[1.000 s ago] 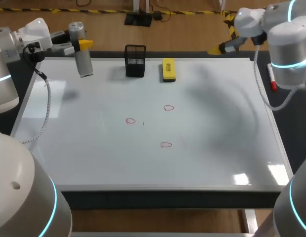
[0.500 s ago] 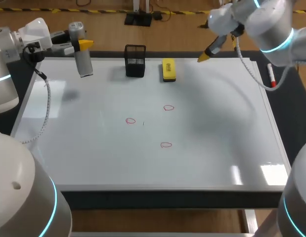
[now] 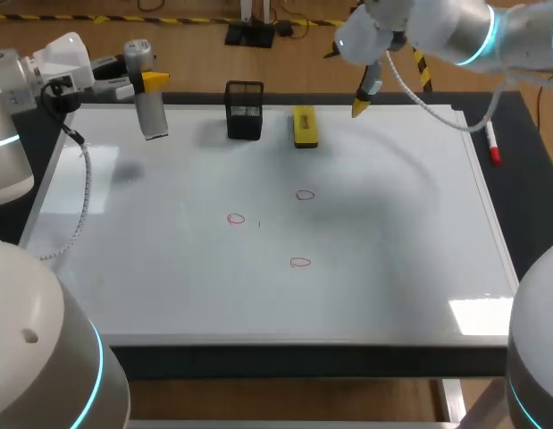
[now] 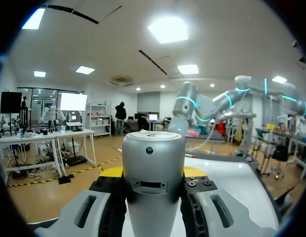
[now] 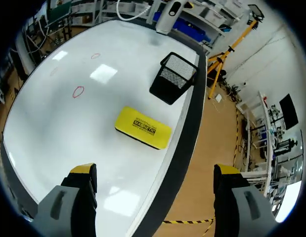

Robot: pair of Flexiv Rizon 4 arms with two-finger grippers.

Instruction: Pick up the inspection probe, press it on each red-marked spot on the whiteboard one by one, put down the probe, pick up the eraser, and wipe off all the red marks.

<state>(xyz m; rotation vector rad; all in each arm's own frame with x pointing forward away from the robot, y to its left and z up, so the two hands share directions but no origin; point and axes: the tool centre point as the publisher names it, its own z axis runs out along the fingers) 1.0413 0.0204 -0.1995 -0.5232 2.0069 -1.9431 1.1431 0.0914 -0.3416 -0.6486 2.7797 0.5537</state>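
Right pincer (image 3: 358,108) nearer eraser (image 3: 304,126) (three marks (image 3: 304,195))

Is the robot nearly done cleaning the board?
Not yet. The probe is picked up: the left jaws are shut on it, off at the far left corner of the whiteboard. All three red marks are there, and I cannot tell whether they were pressed. Left: put the probe down, grab the eraser, which lies untouched ahead of the open right jaws, and wipe.
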